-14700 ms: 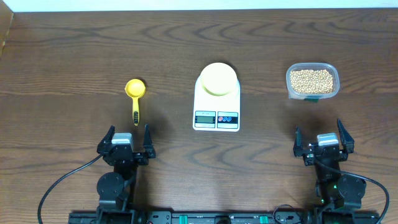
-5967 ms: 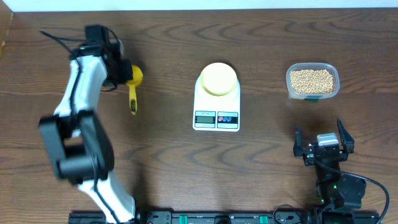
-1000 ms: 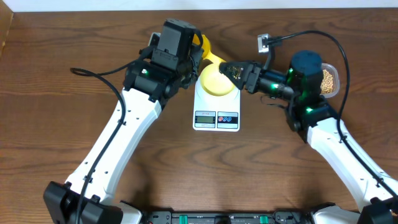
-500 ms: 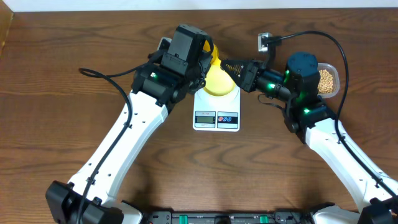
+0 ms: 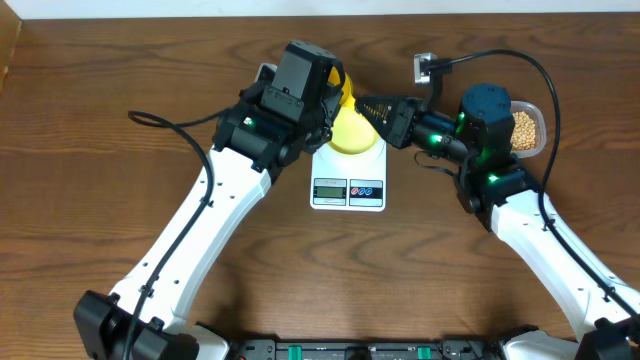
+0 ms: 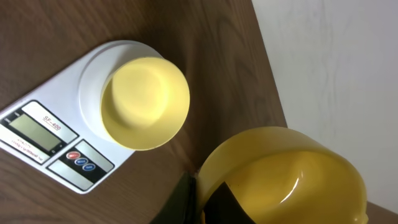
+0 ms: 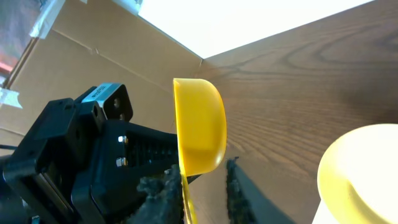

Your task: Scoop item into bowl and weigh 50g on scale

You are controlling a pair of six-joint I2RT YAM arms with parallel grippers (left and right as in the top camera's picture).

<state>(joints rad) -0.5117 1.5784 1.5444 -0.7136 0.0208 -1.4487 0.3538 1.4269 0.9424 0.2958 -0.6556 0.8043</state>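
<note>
We see the left claw (image 6: 200, 208) closed on the rim of the yellow scoop's cup, holding it in the air just behind the scale (image 5: 348, 175). The scoop's cup is turned on its side. The right claw (image 7: 202, 186) stands partly open, with its fingers (image 7: 239, 186) on either side of the scoop's handle. One finger seems to touch the handle and the other is apart from it. The bowl (image 6: 144, 102) sits on the scale's round platform. The beans (image 5: 528, 128) lie in the clear tub (image 5: 537, 108) on the table (image 5: 100, 100), well to the right of the scale and partly hidden behind the right arm.
</note>
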